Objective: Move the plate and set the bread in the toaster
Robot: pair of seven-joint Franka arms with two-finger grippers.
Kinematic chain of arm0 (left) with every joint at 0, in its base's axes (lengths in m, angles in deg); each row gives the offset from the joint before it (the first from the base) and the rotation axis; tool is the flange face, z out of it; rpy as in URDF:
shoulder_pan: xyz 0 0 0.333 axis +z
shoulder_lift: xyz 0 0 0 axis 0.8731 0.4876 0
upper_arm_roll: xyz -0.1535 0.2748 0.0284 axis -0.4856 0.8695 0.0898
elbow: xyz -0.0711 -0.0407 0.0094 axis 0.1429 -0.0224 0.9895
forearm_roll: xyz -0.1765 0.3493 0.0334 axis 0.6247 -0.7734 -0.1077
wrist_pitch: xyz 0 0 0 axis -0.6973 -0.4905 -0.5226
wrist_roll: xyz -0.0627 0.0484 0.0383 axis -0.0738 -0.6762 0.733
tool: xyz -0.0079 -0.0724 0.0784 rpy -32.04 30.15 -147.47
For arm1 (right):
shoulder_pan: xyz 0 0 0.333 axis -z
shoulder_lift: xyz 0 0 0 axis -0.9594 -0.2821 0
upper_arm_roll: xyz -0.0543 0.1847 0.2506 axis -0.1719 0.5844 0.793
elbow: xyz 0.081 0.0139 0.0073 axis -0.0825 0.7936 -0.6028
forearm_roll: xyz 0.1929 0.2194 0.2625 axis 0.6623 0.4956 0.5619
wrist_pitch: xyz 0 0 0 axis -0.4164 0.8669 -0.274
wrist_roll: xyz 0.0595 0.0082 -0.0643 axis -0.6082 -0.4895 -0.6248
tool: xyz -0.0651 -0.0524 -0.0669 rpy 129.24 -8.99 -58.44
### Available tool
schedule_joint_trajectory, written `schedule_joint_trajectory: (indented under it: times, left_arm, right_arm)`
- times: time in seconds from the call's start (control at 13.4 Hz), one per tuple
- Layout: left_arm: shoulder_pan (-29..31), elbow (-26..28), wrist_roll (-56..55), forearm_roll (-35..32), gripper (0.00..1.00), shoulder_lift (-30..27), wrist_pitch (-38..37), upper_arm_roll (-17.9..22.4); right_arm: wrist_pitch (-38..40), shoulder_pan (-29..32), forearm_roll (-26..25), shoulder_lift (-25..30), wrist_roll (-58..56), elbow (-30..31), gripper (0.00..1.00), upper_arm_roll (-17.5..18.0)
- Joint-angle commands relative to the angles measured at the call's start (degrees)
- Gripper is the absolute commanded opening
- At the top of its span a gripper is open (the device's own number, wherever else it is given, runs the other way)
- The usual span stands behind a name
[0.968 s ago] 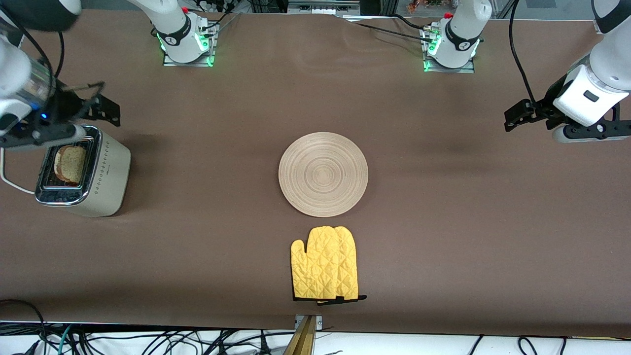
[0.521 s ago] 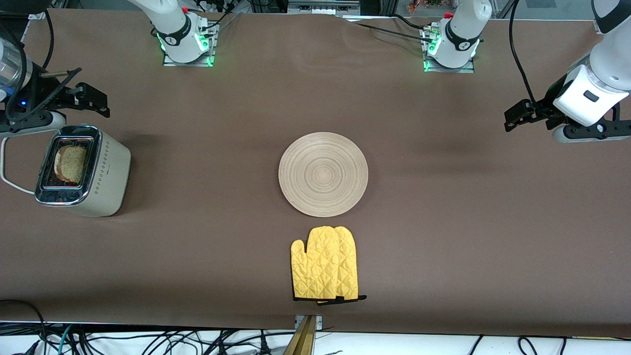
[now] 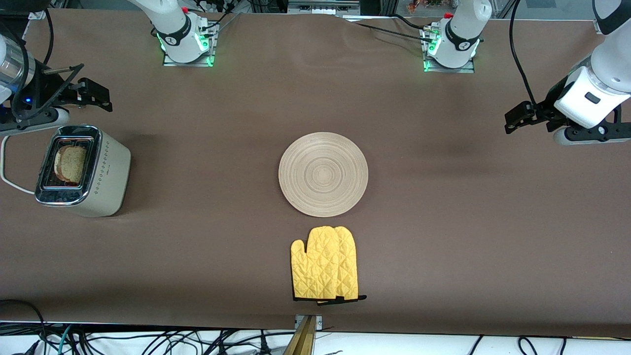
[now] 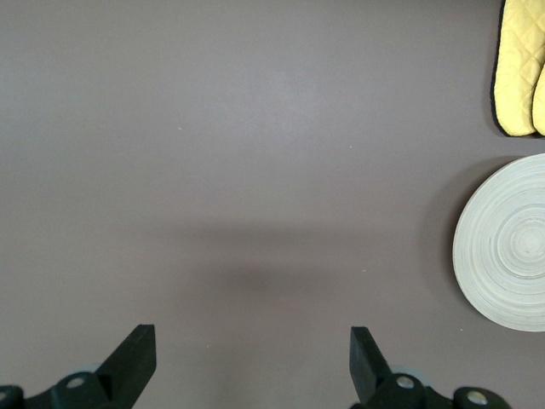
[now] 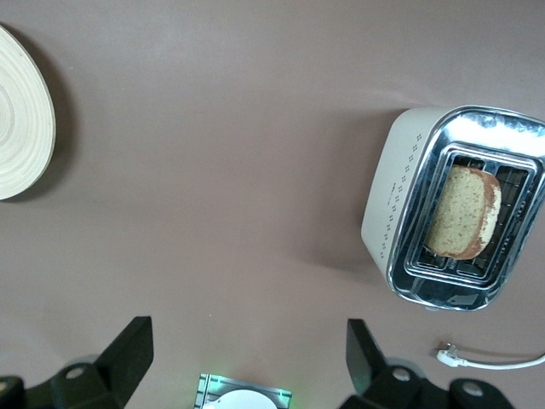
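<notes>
One plate, one bread, one toaster, two oven mitts.

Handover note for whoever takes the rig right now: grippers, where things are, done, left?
Right gripper: open, empty, in the air beside the toaster at the right arm's end of the table.
Left gripper: open, empty, waiting over bare table at the left arm's end.
Bread: sits in a toaster slot, leaning, top part sticking out.
Plate: mid-table, nothing on it, with two yellow oven mitts nearer the front camera.
Done: bread is in the toaster; plate lies free of both grippers.
Left: nothing obvious; perhaps check the bread's seating.
</notes>
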Motion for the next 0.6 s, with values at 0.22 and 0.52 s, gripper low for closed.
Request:
schedule_joint_trajectory:
  times: [0.22,0.52]
  left_arm:
    - [-0.21,-1.79,-0.58,-0.04,1.0,0.85,-0.78,0.01]
    - [-0.21,-1.79,-0.58,-0.04,1.0,0.85,-0.7,0.01]
  right_arm:
    - [0.29,0.78,0.85,0.62,-3.12,-0.03,1.0,0.51]
    - [0.46,1.05,0.5,0.35,-3.91,0.06,1.0,0.33]
